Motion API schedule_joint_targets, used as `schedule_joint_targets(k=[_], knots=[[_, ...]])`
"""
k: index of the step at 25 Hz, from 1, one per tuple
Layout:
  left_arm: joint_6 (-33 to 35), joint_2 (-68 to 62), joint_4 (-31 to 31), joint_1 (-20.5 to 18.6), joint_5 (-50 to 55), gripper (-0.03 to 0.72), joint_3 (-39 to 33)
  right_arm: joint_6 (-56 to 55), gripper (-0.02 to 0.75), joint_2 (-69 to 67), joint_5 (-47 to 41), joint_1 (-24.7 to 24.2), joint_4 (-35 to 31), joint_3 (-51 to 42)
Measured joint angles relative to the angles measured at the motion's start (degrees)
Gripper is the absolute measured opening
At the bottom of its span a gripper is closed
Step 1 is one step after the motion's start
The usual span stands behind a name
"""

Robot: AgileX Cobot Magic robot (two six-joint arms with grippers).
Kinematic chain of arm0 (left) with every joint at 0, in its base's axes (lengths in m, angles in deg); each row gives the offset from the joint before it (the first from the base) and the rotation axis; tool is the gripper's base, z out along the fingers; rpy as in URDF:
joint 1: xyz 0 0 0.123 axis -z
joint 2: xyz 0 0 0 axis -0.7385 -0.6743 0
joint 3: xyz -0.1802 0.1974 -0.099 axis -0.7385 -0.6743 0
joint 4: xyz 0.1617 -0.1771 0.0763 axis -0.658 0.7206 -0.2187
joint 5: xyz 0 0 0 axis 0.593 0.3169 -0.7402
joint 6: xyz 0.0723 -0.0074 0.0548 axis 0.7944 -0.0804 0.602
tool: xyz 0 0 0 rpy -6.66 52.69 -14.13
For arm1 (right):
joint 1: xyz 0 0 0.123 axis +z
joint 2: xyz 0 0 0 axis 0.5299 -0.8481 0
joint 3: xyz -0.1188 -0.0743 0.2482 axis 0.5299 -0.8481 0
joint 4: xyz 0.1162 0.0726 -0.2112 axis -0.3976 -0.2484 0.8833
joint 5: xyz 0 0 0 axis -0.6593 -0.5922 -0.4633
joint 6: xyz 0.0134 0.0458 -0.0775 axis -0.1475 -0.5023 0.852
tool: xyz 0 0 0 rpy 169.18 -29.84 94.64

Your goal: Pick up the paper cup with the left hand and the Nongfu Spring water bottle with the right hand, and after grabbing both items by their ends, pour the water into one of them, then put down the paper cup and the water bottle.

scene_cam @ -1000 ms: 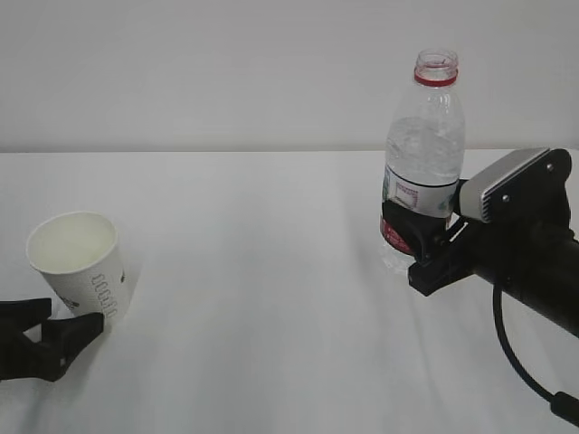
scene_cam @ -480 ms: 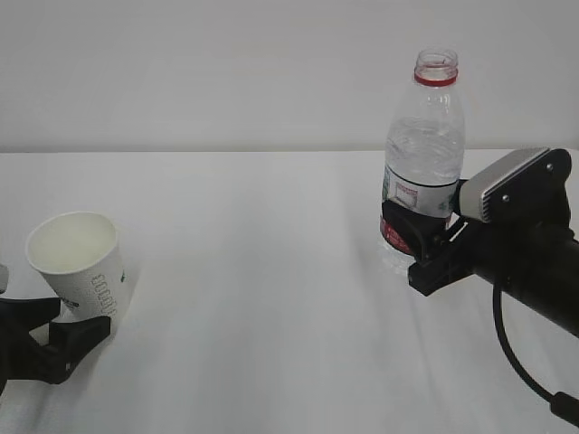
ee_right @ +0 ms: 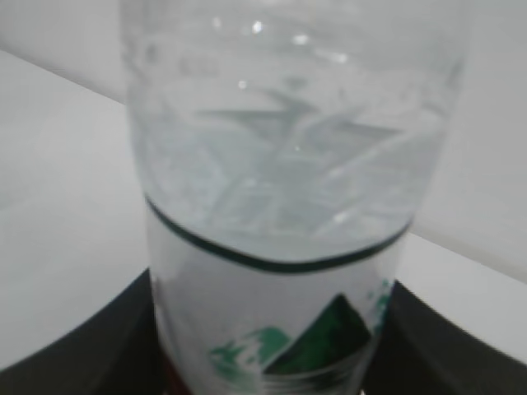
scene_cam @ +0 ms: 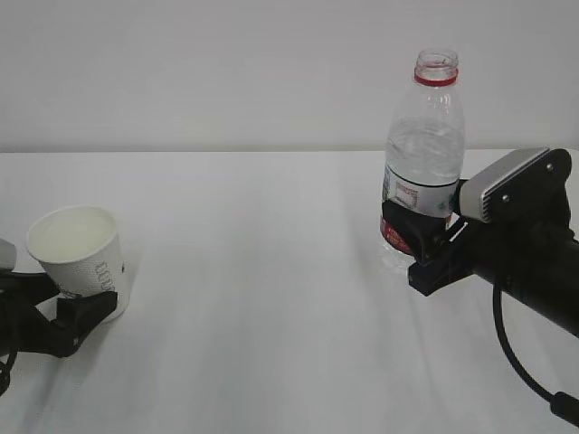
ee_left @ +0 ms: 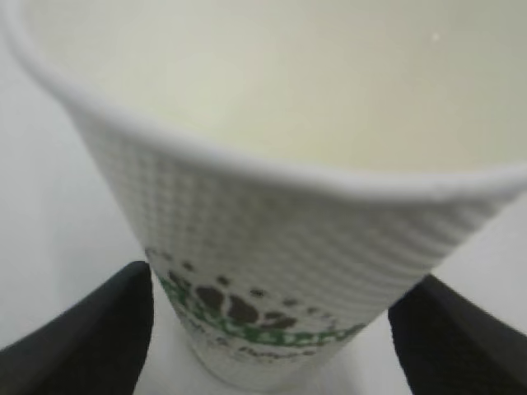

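Gripping stage: my right gripper is clamped on the bottle; my left gripper, jaws apart, straddles the cup far left. Next: squeeze gently.

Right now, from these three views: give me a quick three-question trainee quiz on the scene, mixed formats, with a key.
1. True or false: the water bottle has a cap on.
2. Multiple choice: where does the right gripper meet the bottle? A) at the neck ring B) at the label band on the lower body C) under the base
3. Short answer: is the paper cup upright or tilted, and where do the left gripper fingers sit?

Key
1. False: the mouth is open above the red ring.
2. B
3. Upright, standing on its base with its mouth up; the fingers flank its lower end, one on each side.
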Motion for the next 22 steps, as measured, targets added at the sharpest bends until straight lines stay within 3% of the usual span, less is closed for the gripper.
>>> schedule_joint_targets(k=[15, 22], knots=[[0.04, -0.91, -0.58, 0.0, 0.0, 0.645, 4.03, 0.0, 0.452, 0.0, 0.0, 0.0, 0.0, 0.0], [0.04, -0.91, -1.04, 0.0, 0.0, 0.557, 4.03, 0.0, 0.452, 0.0, 0.0, 0.0, 0.0, 0.0]])
